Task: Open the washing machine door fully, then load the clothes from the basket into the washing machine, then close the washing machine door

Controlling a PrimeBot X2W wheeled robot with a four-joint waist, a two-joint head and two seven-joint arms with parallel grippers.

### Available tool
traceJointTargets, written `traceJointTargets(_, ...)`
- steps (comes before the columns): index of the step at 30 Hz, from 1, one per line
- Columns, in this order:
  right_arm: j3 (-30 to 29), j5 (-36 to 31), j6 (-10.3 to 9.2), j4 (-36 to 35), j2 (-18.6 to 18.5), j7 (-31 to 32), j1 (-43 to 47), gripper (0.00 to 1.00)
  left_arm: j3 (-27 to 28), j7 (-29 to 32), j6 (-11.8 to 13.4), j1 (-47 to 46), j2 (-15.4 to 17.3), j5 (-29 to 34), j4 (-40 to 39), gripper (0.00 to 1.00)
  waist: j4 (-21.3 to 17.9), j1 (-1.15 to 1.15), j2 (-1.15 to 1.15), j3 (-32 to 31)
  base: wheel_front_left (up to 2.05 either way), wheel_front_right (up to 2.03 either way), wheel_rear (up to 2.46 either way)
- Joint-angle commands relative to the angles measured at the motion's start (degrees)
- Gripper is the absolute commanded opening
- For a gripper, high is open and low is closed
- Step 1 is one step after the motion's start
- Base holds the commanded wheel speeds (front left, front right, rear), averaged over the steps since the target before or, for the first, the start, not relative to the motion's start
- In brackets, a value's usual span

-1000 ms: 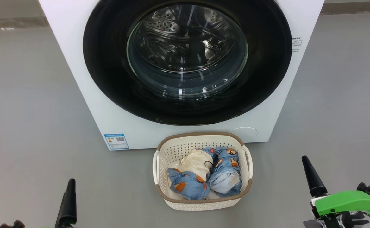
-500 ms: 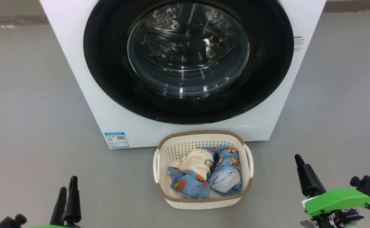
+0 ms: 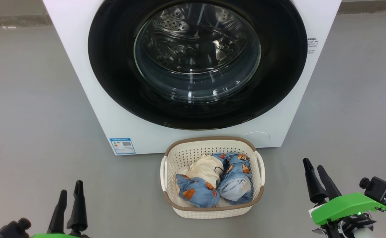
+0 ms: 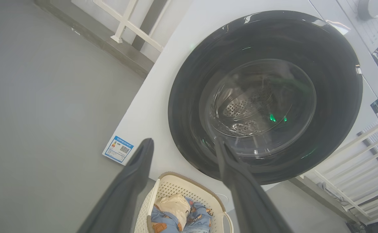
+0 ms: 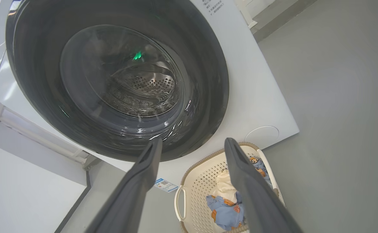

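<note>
The white washing machine (image 3: 90, 86) stands in front of me with its round black door (image 3: 113, 72) shut flat against the front. The steel drum shows through the glass bowl. On the floor against the machine's foot sits the cream basket (image 3: 212, 211), holding blue bear-print and cream clothes (image 3: 212, 180). My left gripper (image 3: 70, 187) is open and empty at the lower left, well short of the basket. My right gripper (image 3: 313, 164) is open and empty to the basket's right. From the left wrist, the open gripper (image 4: 184, 142) points at the door (image 4: 263, 38); the right one (image 5: 192, 140) does likewise.
Grey floor (image 3: 27, 109) stretches out on both sides of the machine. A blue label (image 3: 122, 145) and a round white cover (image 3: 256, 137) mark the machine's lower front. White railings (image 4: 127, 22) stand behind the machine to the left and also to its right (image 4: 363, 161).
Both grippers have turned so that each now shows two fingers in the head view. The right gripper has drifted a little left and up. The door and basket stay put.
</note>
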Motion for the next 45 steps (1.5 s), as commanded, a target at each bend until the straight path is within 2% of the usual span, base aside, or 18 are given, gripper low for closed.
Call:
traceJointTargets(1, 1.2, -1.6, 0.18, -1.2, -0.8, -0.9, -2.7, 1.0, 0.9, -0.7, 0.0, -2.5, 1.2, 1.7, -1.9, 1.0, 0.0, 0.0, 0.0, 0.0, 0.0, 0.0, 0.0)
traceJointTargets(27, 4.7, -16.8, 0.24, -1.1, -1.8, -5.3, -4.4, 1.0, -0.6, -5.0, 0.0, -3.2, 3.2, 16.5, -2.9, 1.0, 0.2, 0.0, 0.0, 0.2, 0.0, 0.0, 0.0)
traceJointTargets(45, 4.9, -26.8, 0.27, -1.6, -2.0, -8.2, -3.5, 1.0, -0.9, -7.9, 0.0, -3.1, 4.6, 26.3, -2.2, 1.0, -0.4, 0.0, 0.0, -0.5, 0.0, 0.0, 0.0)
